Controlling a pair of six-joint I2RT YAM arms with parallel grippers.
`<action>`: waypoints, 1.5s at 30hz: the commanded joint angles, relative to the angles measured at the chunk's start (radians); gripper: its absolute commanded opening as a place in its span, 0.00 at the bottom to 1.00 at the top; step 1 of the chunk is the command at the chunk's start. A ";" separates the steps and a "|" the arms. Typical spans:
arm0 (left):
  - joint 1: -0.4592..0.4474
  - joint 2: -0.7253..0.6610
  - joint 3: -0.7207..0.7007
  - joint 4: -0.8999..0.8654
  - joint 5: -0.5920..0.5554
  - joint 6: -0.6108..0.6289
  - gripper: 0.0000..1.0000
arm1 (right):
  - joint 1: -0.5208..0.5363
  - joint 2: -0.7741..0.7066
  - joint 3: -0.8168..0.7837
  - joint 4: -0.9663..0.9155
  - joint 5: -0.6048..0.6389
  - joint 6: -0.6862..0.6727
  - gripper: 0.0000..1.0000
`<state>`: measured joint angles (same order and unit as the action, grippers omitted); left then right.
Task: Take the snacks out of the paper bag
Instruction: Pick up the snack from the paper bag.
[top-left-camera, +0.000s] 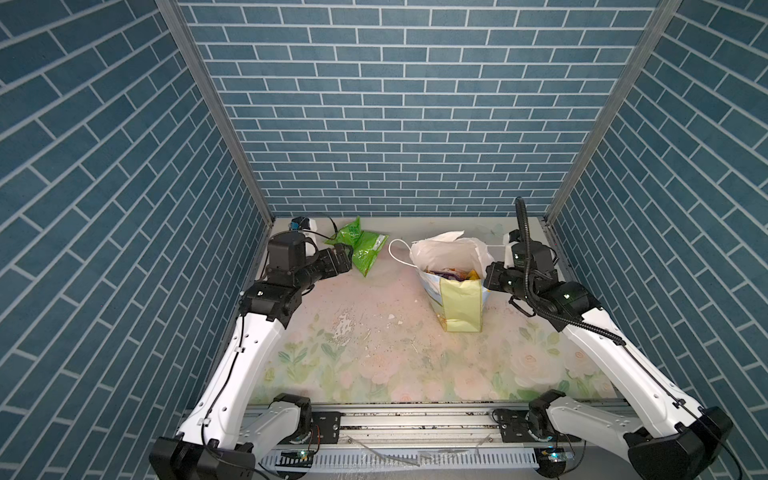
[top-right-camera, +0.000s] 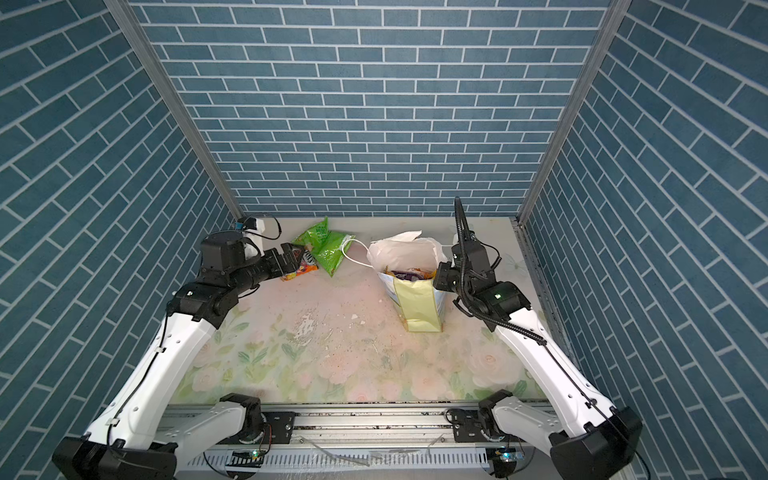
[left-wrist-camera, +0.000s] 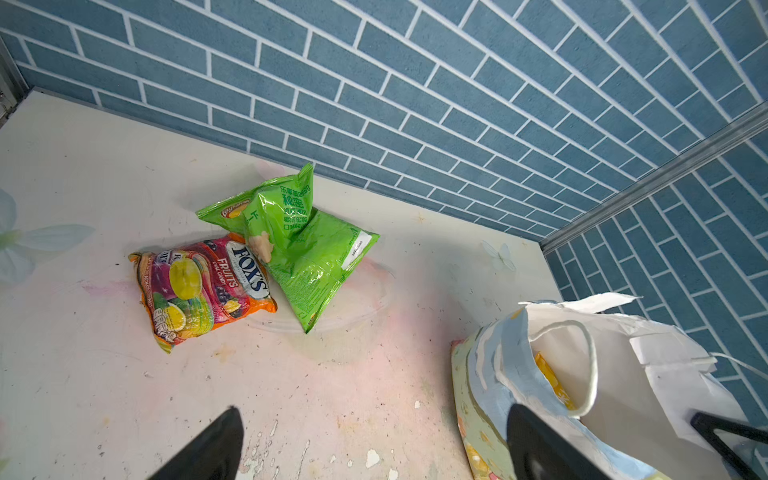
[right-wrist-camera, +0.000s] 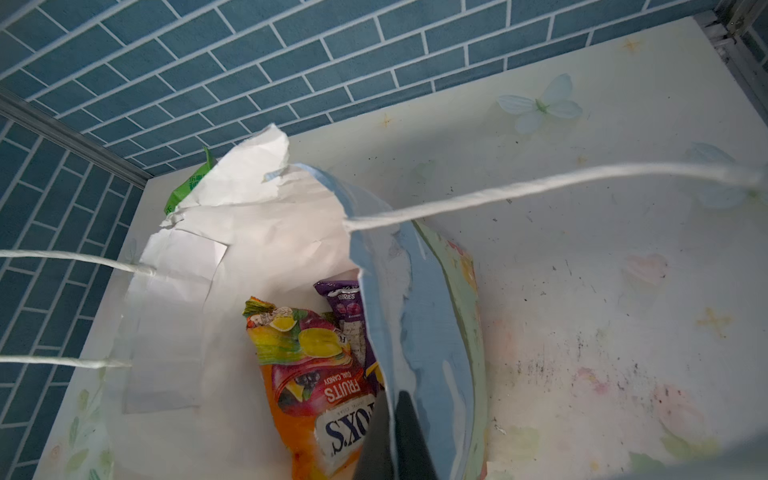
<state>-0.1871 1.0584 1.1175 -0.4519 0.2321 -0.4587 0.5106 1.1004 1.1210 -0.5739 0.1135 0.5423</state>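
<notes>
Right wrist view: right gripper pinched on paper bag rim at the bag's 3 o'clock side, elbow bent; fruit packet and purple packet inside. Left gripper spread wide, arm stretched toward table 11 o'clock, where green packets and second fruit packet lie. Bag upright at 1 o'clock.

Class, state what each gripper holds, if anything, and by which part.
The right gripper is shut on the pale yellow-green printed paper bag, pinching the top rim of its side wall. The open left gripper holds nothing.
</notes>
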 joint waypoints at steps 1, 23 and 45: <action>0.006 -0.025 0.008 -0.001 0.015 0.016 1.00 | 0.004 0.018 0.071 -0.006 0.050 -0.048 0.00; 0.005 -0.005 0.007 -0.001 0.069 0.010 0.95 | -0.027 0.329 0.455 -0.101 0.218 -0.306 0.00; 0.003 -0.018 -0.019 0.041 0.111 -0.032 0.88 | -0.024 0.418 0.609 -0.171 0.451 -0.325 0.00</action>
<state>-0.1864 1.0546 1.1137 -0.4282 0.3279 -0.4858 0.4858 1.5372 1.6958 -0.8295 0.5552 0.2268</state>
